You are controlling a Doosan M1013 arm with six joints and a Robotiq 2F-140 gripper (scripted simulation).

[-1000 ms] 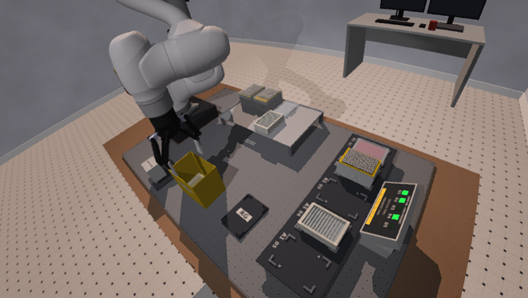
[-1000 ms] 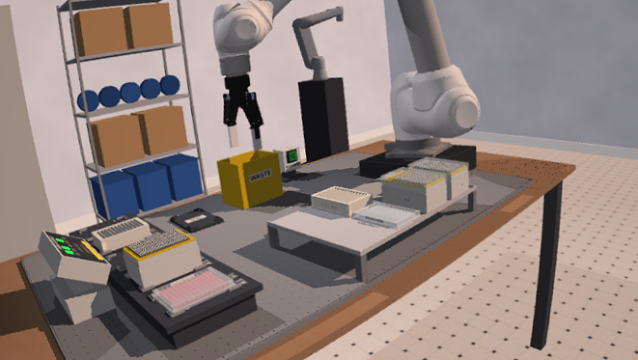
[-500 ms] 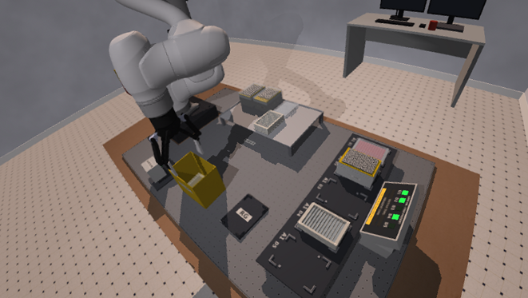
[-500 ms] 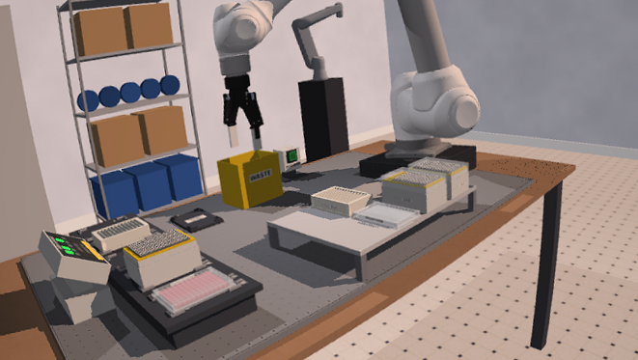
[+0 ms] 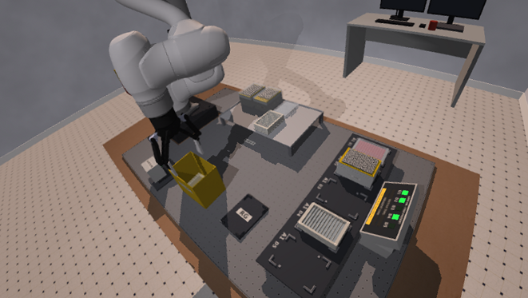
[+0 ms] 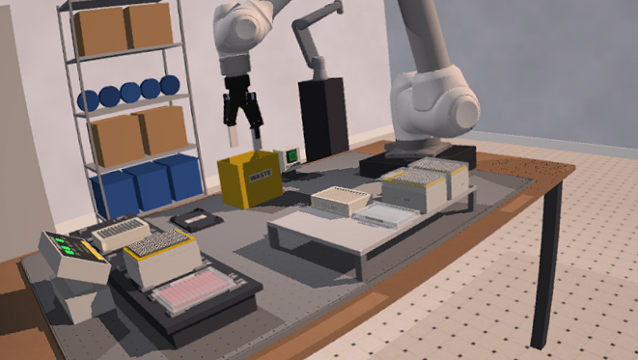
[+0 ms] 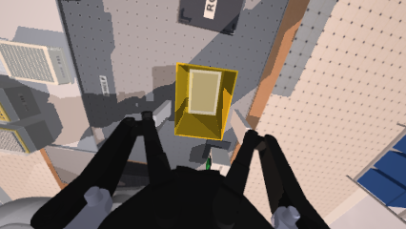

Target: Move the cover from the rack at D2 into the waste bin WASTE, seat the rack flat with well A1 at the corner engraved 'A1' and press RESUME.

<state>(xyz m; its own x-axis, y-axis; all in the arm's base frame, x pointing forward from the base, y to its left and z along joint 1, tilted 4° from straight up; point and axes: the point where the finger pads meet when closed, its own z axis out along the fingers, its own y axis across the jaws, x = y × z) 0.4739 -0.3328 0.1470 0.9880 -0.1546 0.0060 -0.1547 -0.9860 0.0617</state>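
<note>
Top: cover [image 5: 193,179] inside bin [image 5: 206,186], below rim. Exterior: fingers [image 6: 232,135] spread, empty, above bin [image 6: 250,179]; rack [image 6: 162,256] uncovered. Wrist: cover [image 7: 205,92] flat on bin floor. Judged light, stiff, thin; edge-grip on long sides if ever re-taken.

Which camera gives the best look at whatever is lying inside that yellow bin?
The wrist view: it looks straight down into the yellow waste bin, showing a pale rectangular cover lying inside. The top view shows only a corner of it; the exterior view shows just the bin's outside.
</note>
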